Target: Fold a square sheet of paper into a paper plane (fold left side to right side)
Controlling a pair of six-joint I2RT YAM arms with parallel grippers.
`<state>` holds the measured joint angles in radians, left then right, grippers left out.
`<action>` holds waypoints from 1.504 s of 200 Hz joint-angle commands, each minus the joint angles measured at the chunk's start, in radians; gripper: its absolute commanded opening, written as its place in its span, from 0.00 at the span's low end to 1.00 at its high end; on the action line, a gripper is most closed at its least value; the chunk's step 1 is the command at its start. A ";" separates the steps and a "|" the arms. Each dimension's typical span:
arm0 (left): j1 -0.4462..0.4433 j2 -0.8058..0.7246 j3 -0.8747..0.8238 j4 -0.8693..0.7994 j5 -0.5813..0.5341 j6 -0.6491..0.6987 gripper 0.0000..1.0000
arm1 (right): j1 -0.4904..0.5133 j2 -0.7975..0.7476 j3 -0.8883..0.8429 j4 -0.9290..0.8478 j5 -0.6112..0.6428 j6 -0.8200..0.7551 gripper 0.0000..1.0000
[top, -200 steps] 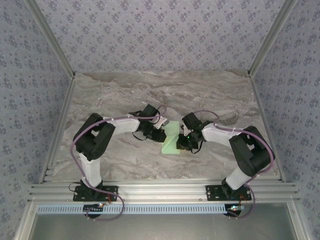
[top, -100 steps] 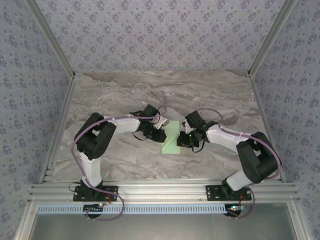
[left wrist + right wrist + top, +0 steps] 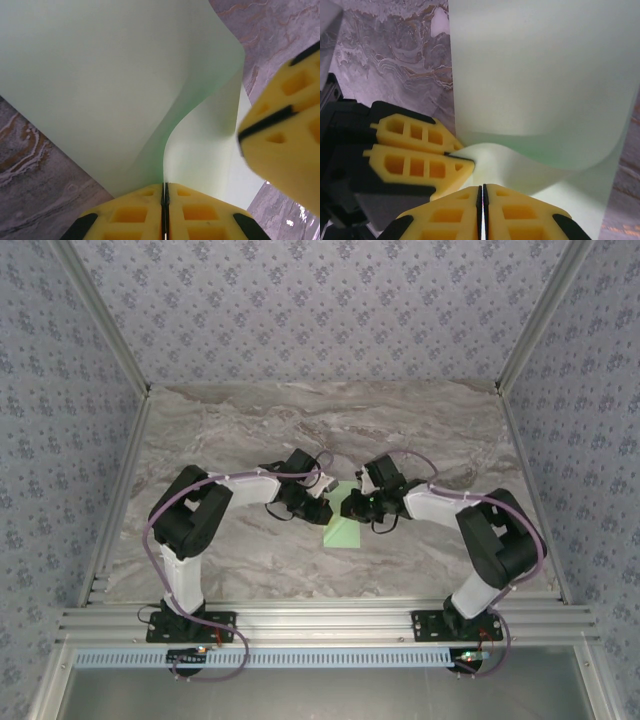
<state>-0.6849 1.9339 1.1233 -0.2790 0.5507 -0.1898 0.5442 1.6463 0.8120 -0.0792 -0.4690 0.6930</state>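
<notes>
The square sheet of paper (image 3: 343,532), pale green, lies mid-table with its left part lifted and curling over to the right. My left gripper (image 3: 325,510) is shut on the raised edge (image 3: 165,186). The sheet (image 3: 115,75) bends away from those jaws. My right gripper (image 3: 347,508) is right beside the left, almost shut above the same curled flap (image 3: 482,188). The sheet (image 3: 535,75) spreads flat beyond it. The left fingers (image 3: 415,167) pinch a paper corner in the right wrist view. The right fingers (image 3: 285,130) show in the left wrist view. The paper plane is not folded yet.
The grey marbled table (image 3: 300,430) has open room behind and to both sides of the paper. Patterned walls with aluminium posts close in three sides. An aluminium rail (image 3: 320,620) carrying both arm bases runs along the near edge.
My right gripper has moved left across the paper until it is close to the left gripper, and it now covers more of the sheet. The left arm has stayed put.
</notes>
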 commanded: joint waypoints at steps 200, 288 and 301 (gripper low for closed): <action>0.001 0.014 0.036 -0.034 0.008 0.016 0.12 | 0.015 0.104 0.018 -0.144 0.104 -0.046 0.13; 0.003 -0.239 -0.075 -0.027 -0.050 -0.066 0.25 | 0.014 0.114 0.013 -0.144 0.109 -0.043 0.13; -0.009 -0.272 -0.111 0.005 -0.012 -0.099 0.25 | 0.013 0.114 0.015 -0.145 0.108 -0.043 0.13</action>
<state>-0.6823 1.7336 1.0683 -0.2993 0.5014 -0.2298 0.5552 1.7237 0.8471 -0.1497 -0.4114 0.6617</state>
